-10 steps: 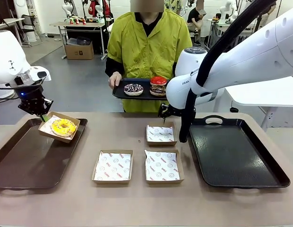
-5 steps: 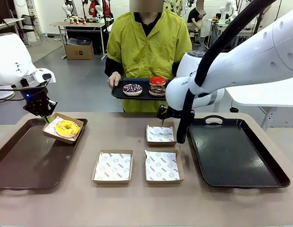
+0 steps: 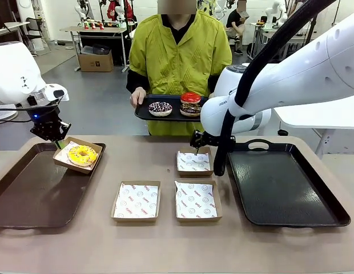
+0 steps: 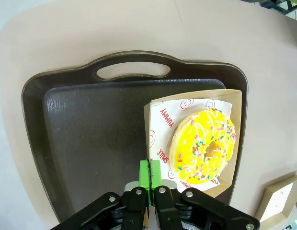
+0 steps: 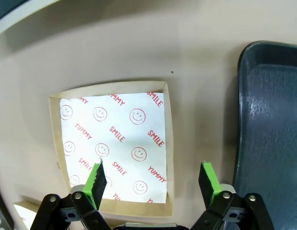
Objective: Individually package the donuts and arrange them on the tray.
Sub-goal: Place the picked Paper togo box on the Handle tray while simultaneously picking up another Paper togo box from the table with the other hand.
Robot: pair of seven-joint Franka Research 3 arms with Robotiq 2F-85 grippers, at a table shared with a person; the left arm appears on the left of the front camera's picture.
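Our left gripper (image 4: 149, 173) clamps the box (image 4: 236, 129) rim, yellow donut (image 4: 190, 143) inside | box flatter than before | right gripper (image 5: 151, 178) gapes.

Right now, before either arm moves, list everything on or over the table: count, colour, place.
yellow donut: one, yellow, in the filled box
filled box: one, brown, at left tray's far corner
empty boxes: three, brown with white paper, mid-table
table trays: two, dark, left and right
hand tray: one, black, held by the person
sprinkled donut: one, dark, hand tray's left
red donut: one, behind brown donut, hand tray's right
left gripper: shut on filled box
right gripper: open above far empty box
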